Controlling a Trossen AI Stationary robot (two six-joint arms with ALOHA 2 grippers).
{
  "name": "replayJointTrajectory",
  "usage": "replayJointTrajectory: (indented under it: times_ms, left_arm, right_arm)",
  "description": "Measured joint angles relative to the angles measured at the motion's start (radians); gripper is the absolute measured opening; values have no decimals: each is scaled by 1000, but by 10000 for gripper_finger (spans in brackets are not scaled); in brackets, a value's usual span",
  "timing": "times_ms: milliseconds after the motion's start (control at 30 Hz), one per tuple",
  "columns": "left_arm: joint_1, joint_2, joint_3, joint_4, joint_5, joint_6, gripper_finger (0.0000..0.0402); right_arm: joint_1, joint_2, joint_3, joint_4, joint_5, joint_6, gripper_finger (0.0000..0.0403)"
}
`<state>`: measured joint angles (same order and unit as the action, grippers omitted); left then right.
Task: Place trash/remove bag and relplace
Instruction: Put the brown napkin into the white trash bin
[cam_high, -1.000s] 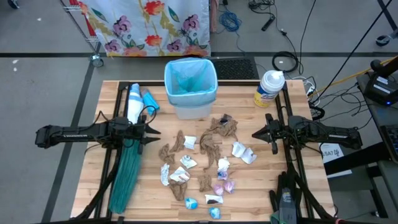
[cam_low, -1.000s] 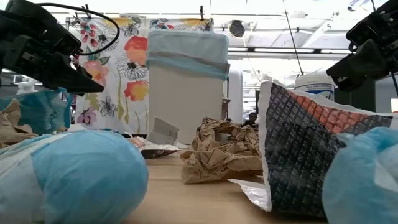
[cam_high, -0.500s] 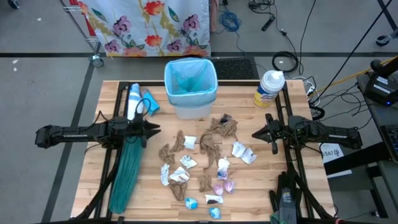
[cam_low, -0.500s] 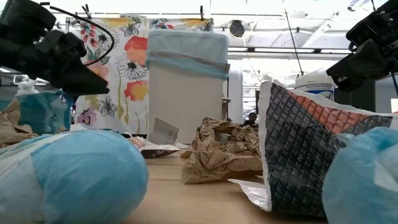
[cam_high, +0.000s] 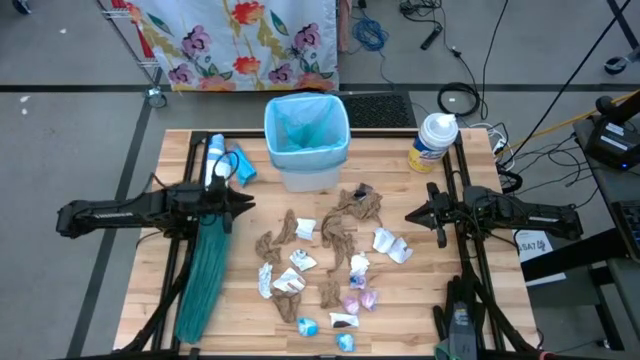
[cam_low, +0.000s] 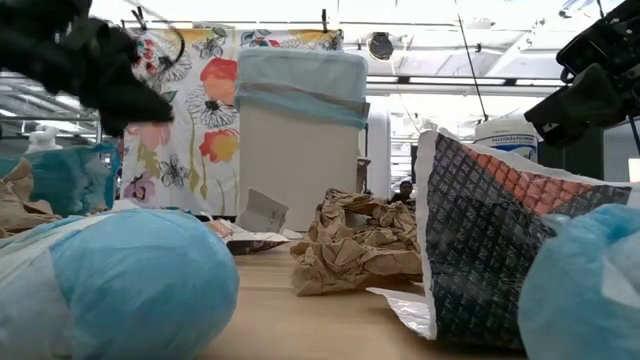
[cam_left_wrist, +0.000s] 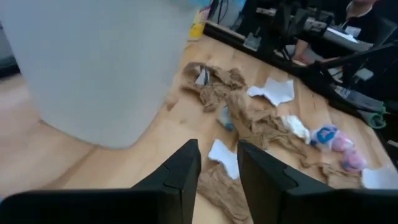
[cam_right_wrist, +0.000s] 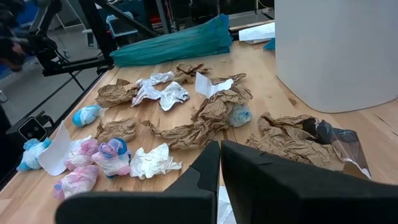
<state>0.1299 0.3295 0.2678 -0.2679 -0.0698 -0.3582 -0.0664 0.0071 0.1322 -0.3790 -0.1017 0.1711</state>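
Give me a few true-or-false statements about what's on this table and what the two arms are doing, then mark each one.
1. The bin has a pale-blue bag in it. True.
2. The trash is already inside the bin. False: the scraps lie spread over the wooden table in front of it.
3. The right pincer holds a brown paper towel. False: it holds nothing and is shut, beside the scraps.
4. A folded teal-green bag lies along the table's left side. True.
5. The left pincer is slightly open and holds nothing. True.
6. The white tub with a yellow label lies tipped over among the scraps. False: it stands upright at the table's far right corner.
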Motion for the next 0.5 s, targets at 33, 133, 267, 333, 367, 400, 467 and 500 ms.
replayJointTrajectory:
  times_ms: [33, 133, 267, 333, 367, 400, 467, 500]
  left_arm:
    - [0, 25, 48, -39, 0, 1, 101]
    - [0, 112, 174, -165, 3, -31, 85]
    - [0, 220, 298, -273, 4, -193, 71]
    - [-2, 277, 339, -312, 8, -289, 66]
    - [-7, 306, 354, -323, 11, -335, 64]
    - [-17, 337, 365, -322, 17, -386, 62]
    - [-41, 393, 389, -320, 21, -486, 59]
    - [-55, 416, 398, -319, 21, -540, 59]
  right_arm:
    - [0, 0, 0, 0, 0, 0, 9]
    - [0, 0, 0, 0, 0, 0, 9]
    - [0, 0, 0, 0, 0, 0, 9]
    - [0, 0, 0, 0, 0, 0, 9]
    - [0, 0, 0, 0, 0, 0, 9]
    - [0, 0, 0, 0, 0, 0, 9]
    - [0, 0, 0, 0, 0, 0, 9]
    - [0, 0, 0, 0, 0, 0, 9]
